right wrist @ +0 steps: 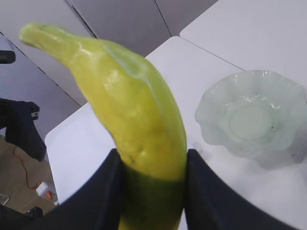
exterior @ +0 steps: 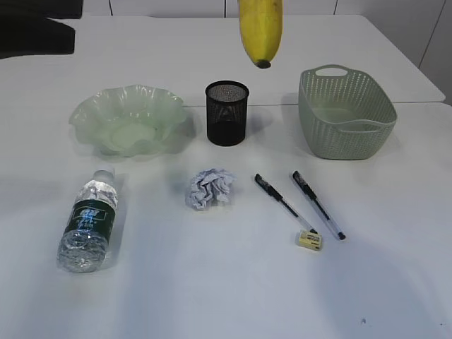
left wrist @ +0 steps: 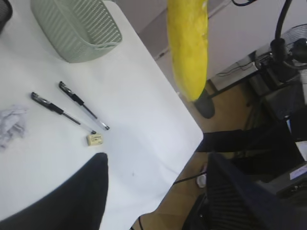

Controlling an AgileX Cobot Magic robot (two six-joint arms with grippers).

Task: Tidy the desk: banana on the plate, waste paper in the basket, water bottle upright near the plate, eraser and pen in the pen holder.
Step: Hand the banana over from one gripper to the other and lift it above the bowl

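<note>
A white desk seen from the front. The right gripper (right wrist: 152, 191) clamps a yellow banana (exterior: 260, 32) between its dark fingers (right wrist: 98, 196), holding it in the air above the desk's far edge, at twelve o'clock. The left gripper's jaws are at the top-left corner, parted and empty by every sign.

A frilled green glass plate (exterior: 95, 113) sits at ten o'clock, a black mesh pen holder (exterior: 227, 113) just beside it at centre, and a green basket (exterior: 345, 109) at two o'clock. Nearer: a water bottle (exterior: 89, 220) lying on its side at eight o'clock, crumpled waste paper (exterior: 209, 188) at centre, two pens (exterior: 284, 203) side by side at four o'clock, a yellow eraser (exterior: 310, 240) at their tips.
</note>
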